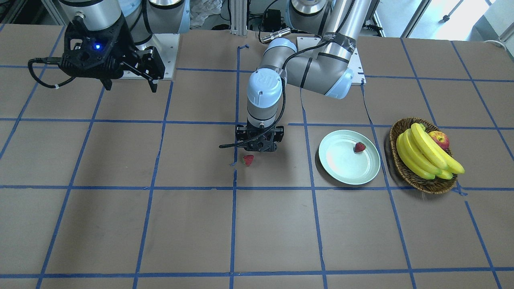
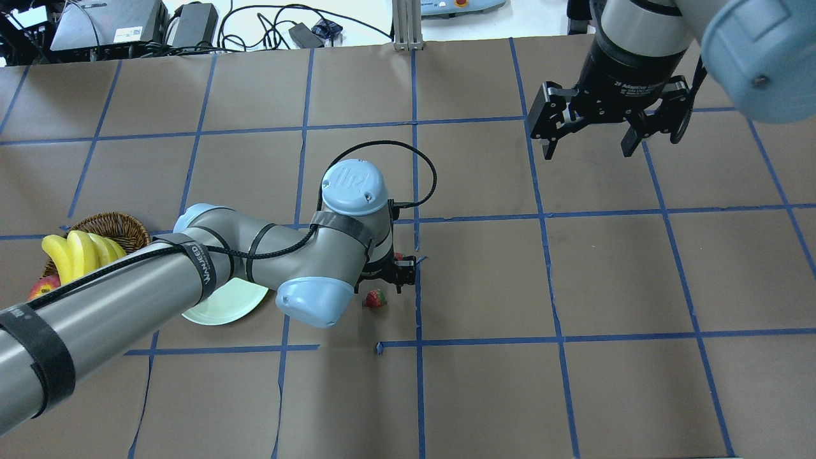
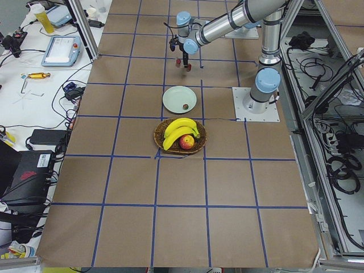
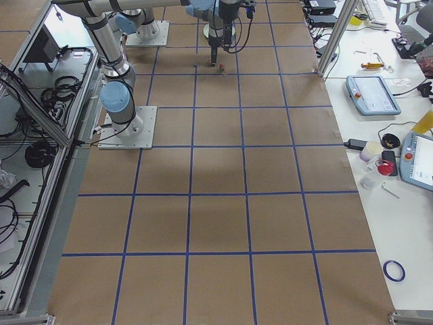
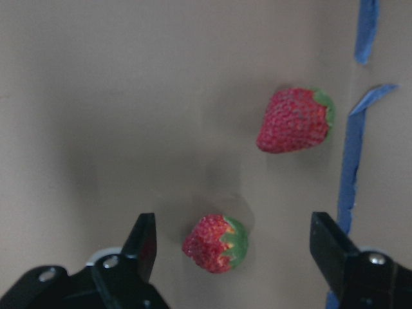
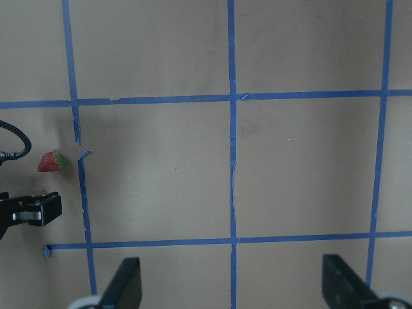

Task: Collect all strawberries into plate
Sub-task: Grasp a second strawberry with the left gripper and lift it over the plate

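The mint-green plate [image 1: 341, 168] holds one strawberry [image 1: 360, 147]. Two more strawberries lie on the table near its middle. In the left wrist view, one strawberry [image 5: 215, 243] lies on the table below and between the open fingers of my left gripper [image 5: 236, 239]. The other strawberry [image 5: 296, 120] lies further off by a blue tape tick, and it also shows in the front view [image 1: 248, 160]. My left gripper [image 1: 259, 148] hovers low over the table and holds nothing. My right gripper [image 1: 130, 85] is open and empty, held high and far from the fruit.
A wicker basket [image 1: 405, 168] with bananas [image 1: 425, 154] and an apple [image 1: 439, 139] stands just beyond the plate on my left. Blue tape lines grid the brown table.
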Tool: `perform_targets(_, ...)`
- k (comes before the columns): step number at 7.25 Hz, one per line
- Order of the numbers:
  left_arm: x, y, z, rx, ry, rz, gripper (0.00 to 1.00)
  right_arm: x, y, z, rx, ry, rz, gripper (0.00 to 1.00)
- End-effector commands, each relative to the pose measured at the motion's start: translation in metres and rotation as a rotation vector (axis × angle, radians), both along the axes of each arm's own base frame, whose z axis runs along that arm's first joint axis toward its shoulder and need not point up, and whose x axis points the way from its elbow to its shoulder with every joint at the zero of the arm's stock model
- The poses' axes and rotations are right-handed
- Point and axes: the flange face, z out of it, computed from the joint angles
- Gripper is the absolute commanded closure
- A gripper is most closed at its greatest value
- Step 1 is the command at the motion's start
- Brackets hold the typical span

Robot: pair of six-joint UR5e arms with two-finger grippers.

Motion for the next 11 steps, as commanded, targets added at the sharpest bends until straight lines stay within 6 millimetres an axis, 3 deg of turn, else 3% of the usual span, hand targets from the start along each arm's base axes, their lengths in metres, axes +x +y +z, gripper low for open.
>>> perform_targets(1,0.0,0.001,-0.009,0.017,-0.009,0.0,0.74,0.0,0.0,0.0,0.005,0.0,-0.001,0.0)
perform_targets(2,0.0,0.002,-0.009,0.022,-0.012,-0.008,0.9,0.0,0.001,-0.001,0.01,-0.001,-0.001,0.0)
perform_targets(3,0.001,0.0,-0.006,0.01,-0.027,-0.016,0.96,0.0,0.001,-0.001,0.01,-0.001,0.001,0.0)
perform_targets(4,0.009,-0.008,0.013,-0.032,-0.049,-0.032,0.97,0.0,0.001,-0.001,0.008,-0.001,0.001,0.0)
perform_targets(5,0.034,-0.032,0.032,-0.021,-0.061,-0.058,0.96,0.0,0.001,-0.001,0.007,-0.001,-0.001,0.0)
perform_targets(6,0.093,-0.064,0.05,0.013,-0.092,-0.028,0.96,0.0,0.001,-0.001,0.006,-0.001,0.001,0.0)
perform_targets(7,0.154,-0.082,0.057,0.04,-0.084,-0.026,0.96,0.001,0.0,-0.001,0.008,-0.001,0.001,0.0)
perform_targets(8,0.211,-0.088,0.053,0.069,-0.095,-0.039,0.96,0.001,0.0,-0.001,0.008,-0.001,0.001,0.0)
perform_targets(9,0.248,-0.077,0.034,0.12,-0.097,-0.06,0.96,0.001,0.0,-0.001,0.008,-0.002,0.001,0.0)
perform_targets(10,0.257,-0.07,0.023,0.112,-0.096,-0.039,0.39,0.001,0.0,-0.001,0.01,-0.001,-0.001,0.0)
perform_targets(11,0.243,-0.069,0.025,0.079,-0.093,-0.059,0.0,0.001,0.0,-0.001,0.01,-0.002,-0.002,0.0)
